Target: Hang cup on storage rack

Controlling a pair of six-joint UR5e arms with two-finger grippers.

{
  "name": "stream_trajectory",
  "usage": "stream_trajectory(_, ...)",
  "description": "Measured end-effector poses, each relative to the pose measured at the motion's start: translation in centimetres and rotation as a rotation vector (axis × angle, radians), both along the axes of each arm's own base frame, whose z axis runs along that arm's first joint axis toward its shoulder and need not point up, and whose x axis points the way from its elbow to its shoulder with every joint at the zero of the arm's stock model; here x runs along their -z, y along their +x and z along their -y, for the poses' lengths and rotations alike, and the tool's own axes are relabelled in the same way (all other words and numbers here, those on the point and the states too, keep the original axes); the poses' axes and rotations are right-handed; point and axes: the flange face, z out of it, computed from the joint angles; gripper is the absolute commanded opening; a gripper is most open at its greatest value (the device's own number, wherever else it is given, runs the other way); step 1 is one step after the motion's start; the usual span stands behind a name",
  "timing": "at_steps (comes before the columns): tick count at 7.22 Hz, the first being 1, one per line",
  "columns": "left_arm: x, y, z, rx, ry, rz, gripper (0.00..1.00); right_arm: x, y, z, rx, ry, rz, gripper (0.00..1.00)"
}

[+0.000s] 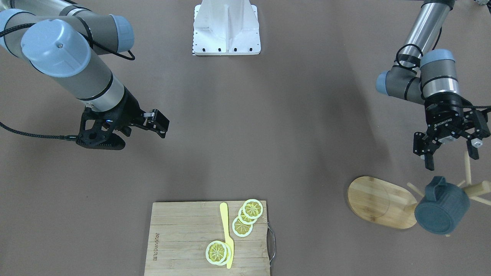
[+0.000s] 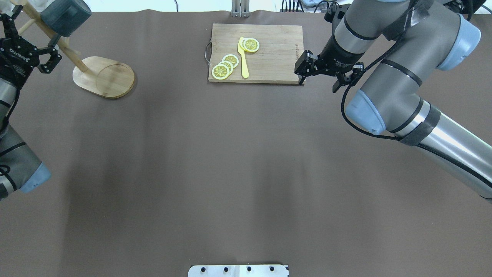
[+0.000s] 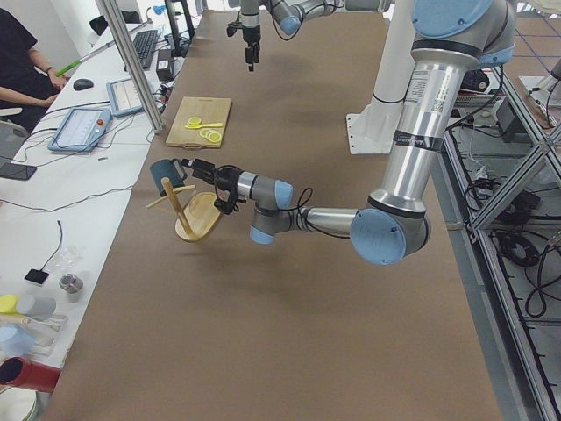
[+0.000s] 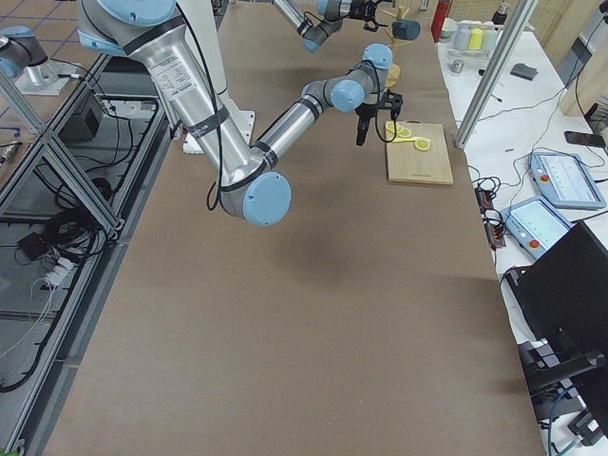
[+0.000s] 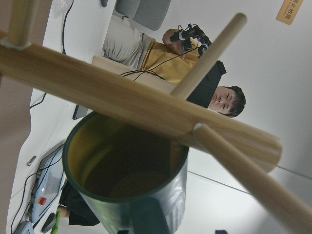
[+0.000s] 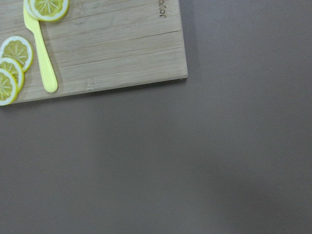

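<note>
Logging state: we see the cup (image 1: 441,211) hung by its open mouth over a peg of the rack (image 1: 378,201), off the desk (image 1: 245,134). The left gripper (image 1: 452,159) hovers just beside the rack's pegs, jaws spread, clear of the cup. The right gripper (image 1: 161,128) sits well apart from the rack, past the board (image 1: 180,237); we read its jaws as wide open.
</note>
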Motion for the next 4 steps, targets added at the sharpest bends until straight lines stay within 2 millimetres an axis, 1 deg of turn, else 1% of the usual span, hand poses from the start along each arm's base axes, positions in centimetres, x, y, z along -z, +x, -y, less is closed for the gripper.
stream_trajectory(1, -0.2, -1.3, -1.4, 0.0, 0.003, -0.003, 0.98, 0.0, 0.0, 0.0, 0.0, 0.001, 0.001, 1.0)
stream_trajectory(2, 0.3, -2.5, -2.8, 0.001, 0.018, -0.006, 0.98, 0.0, 0.1, -0.1, 0.0, 0.001, 0.001, 1.0)
stream_trajectory(3, 2.1, -3.4, -3.9, 0.012, 0.058, 0.001, 0.98, 0.0, 0.1, -0.1, 0.001, 0.001, 0.002, 1.0)
stream_trajectory(4, 5.3, -4.4, -4.9, 0.038, 0.121, 0.019, 0.98, -0.1, 0.1, -0.2, 0.001, 0.0, 0.002, 1.0)
